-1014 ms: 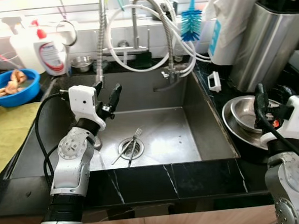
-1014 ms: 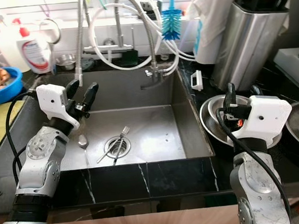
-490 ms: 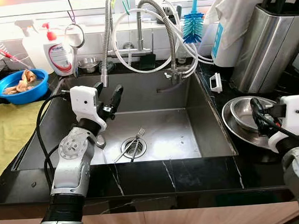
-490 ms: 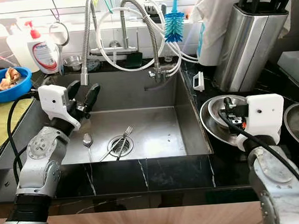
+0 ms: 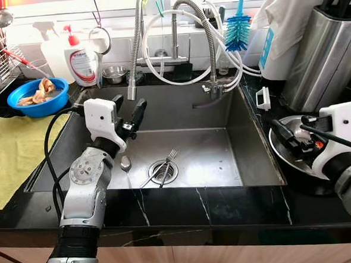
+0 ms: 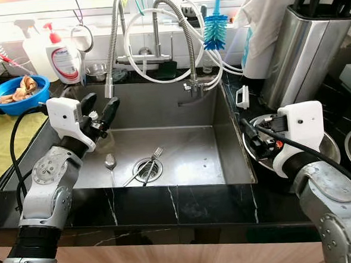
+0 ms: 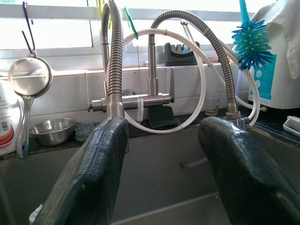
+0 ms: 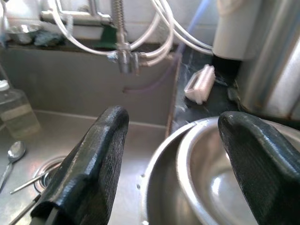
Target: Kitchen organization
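A steel sink (image 5: 180,110) lies before me, with a fork (image 5: 168,163) across its drain and a spoon (image 5: 125,164) just to the left of it. My left gripper (image 5: 129,107) hovers open over the sink's left part, holding nothing; in its wrist view the fingers (image 7: 89,178) frame the faucet. My right gripper (image 5: 293,131) is open over the left rim of the stacked steel bowls (image 5: 283,160) on the right counter. The right wrist view shows the bowls' rim (image 8: 211,178) between and below the fingers (image 8: 89,164), with no contact to be seen.
A faucet with looped hoses (image 5: 176,42) rises behind the sink. At the left stand a blue bowl of scraps (image 5: 39,97), a detergent bottle (image 5: 83,58) and a yellow cloth (image 5: 10,153). To the right stand a white scrub brush (image 5: 263,98) and a tall steel canister (image 5: 328,50).
The camera has shifted, sliding the whole scene rightward in the picture. My right gripper has tipped from upright to pointing left over the bowls. The left gripper stays over the sink.
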`<state>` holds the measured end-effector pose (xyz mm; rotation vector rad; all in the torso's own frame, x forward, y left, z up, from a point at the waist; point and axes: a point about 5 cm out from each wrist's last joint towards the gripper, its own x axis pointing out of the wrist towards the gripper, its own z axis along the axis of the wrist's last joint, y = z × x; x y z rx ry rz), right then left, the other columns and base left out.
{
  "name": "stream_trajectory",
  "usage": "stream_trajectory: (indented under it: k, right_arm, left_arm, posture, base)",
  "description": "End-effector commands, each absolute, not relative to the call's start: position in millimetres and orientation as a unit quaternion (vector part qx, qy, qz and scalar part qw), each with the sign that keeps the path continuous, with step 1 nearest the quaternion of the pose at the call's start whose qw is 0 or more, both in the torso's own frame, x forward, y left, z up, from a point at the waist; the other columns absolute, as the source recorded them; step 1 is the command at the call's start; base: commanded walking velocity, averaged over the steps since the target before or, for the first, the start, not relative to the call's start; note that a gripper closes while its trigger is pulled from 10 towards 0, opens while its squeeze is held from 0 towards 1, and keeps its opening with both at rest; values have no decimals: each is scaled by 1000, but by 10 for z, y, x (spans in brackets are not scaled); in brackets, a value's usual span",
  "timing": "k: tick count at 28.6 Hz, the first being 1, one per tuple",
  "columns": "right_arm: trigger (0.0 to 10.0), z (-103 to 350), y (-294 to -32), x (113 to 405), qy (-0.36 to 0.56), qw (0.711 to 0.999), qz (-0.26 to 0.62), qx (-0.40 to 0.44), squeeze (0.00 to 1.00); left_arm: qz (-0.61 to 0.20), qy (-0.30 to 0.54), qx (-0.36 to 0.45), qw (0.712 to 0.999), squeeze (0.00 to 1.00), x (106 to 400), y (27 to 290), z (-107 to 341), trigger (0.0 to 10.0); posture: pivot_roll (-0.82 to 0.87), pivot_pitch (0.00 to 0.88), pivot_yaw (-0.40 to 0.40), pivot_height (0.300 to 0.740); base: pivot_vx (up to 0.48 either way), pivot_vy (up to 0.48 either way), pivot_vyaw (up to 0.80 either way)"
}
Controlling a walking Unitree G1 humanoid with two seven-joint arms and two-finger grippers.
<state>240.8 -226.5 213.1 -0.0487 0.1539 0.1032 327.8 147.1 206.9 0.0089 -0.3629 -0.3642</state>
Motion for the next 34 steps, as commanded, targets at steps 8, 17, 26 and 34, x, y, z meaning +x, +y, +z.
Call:
stream_trajectory:
  k: [8, 17, 26, 34]
  right_arm:
    - [10000, 2103, -2307, 2322, 124, 988, 74, -51, 0]
    - [10000, 2065, -2354, 2275, 150, 984, 70, -63, 0]
    - [10000, 1971, -2447, 2227, 180, 980, 43, -72, 0]
    - [10000, 1967, -2449, 2218, 182, 980, 42, -73, 0]
  left_arm:
    - [-193, -174, 5, 966, 0, 3276, 1462, 2073, 10000]
    - [-197, -176, 7, 964, 0, 3261, 1451, 2079, 10000]
    - [-203, -172, 5, 964, 0, 3253, 1435, 2059, 10000]
    - [-206, -171, 4, 963, 0, 3251, 1429, 2059, 10000]
  posture:
    - [-102, 0, 17, 740]
    - [-106, 0, 22, 740]
    - [-108, 0, 25, 740]
    - [-108, 0, 26, 740]
  base:
    - [0, 0, 0]
    - [0, 0, 0]
    - [0, 0, 0]
    - [0, 0, 0]
